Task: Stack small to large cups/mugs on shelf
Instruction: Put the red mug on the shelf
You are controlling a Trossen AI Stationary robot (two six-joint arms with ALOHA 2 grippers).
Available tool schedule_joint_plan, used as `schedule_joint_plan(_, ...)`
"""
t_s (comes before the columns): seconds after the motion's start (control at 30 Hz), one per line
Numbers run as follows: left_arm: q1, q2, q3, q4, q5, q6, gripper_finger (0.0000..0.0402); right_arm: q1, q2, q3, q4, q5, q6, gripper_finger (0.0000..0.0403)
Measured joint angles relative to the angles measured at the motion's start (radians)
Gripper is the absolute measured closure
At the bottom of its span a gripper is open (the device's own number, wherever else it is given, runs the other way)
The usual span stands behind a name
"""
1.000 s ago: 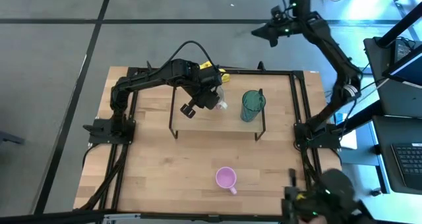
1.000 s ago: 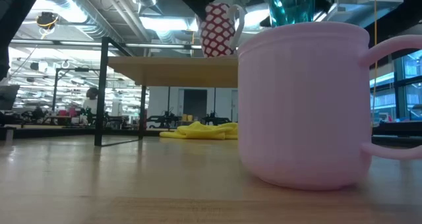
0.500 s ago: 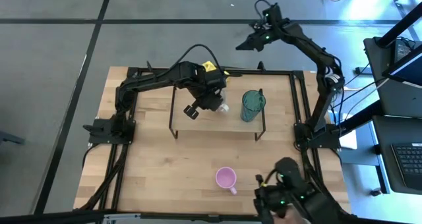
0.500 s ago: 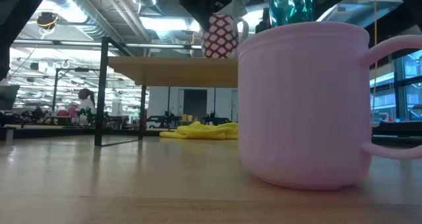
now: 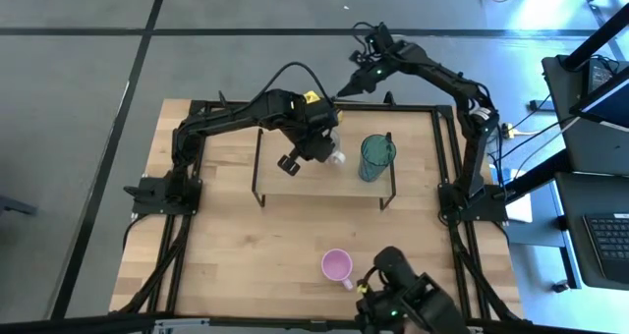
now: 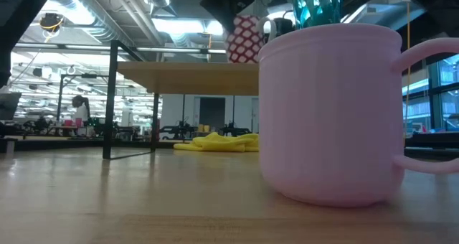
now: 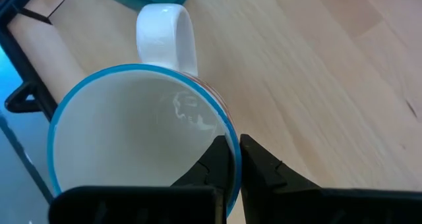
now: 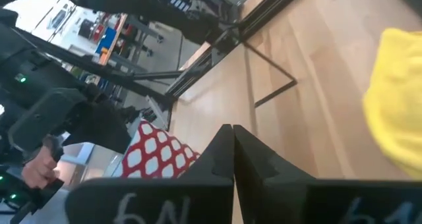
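Note:
My left gripper [image 5: 322,149] is shut on a white mug with a red pattern and a blue rim [image 6: 246,39], over the light-wood shelf [image 5: 324,187]. The mug's base is at the board's top [image 6: 186,77]; whether it rests there I cannot tell. A teal cup [image 5: 375,157] stands on the shelf just right of the mug. A pink mug [image 5: 337,266] stands on the table near the front edge and fills the low view [image 6: 330,108]. My right gripper [image 5: 341,90] is shut and empty above the table's far edge. My left gripper pinches the mug's rim [image 7: 227,137], about a quarter turn round from the handle [image 7: 167,39], with one finger inside the mug and one outside. The fingers come from above, pointing down. The mug stays upright, its mouth up.
A yellow cloth [image 6: 215,141] lies on the table behind the shelf, and also shows in the right wrist view [image 8: 395,92]. The shelf's dark wire legs [image 5: 257,172] stand on the tabletop. A person [image 5: 403,297] is at the table's near edge, right of the pink mug.
My left gripper has carried the mug a little toward the table's right edge, closer to the teal cup, still upright. My right gripper has swung from beyond the far right corner toward the left, and is now over the far edge near the yellow cloth.

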Motion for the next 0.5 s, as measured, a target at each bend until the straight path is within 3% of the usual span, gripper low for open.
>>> schedule_joint_plan(0.27, 0.000, 0.000, 0.000, -0.005, 0.018, -0.002, 0.0391, 0.045, 0.001, 0.000, -0.015, -0.015, 0.000, 0.0403)
schedule_joint_plan(0.5, 0.000, 0.000, 0.000, -0.023, 0.016, -0.008, 0.0391, 0.095, 0.000, 0.000, -0.132, -0.015, -0.068, 0.0403)
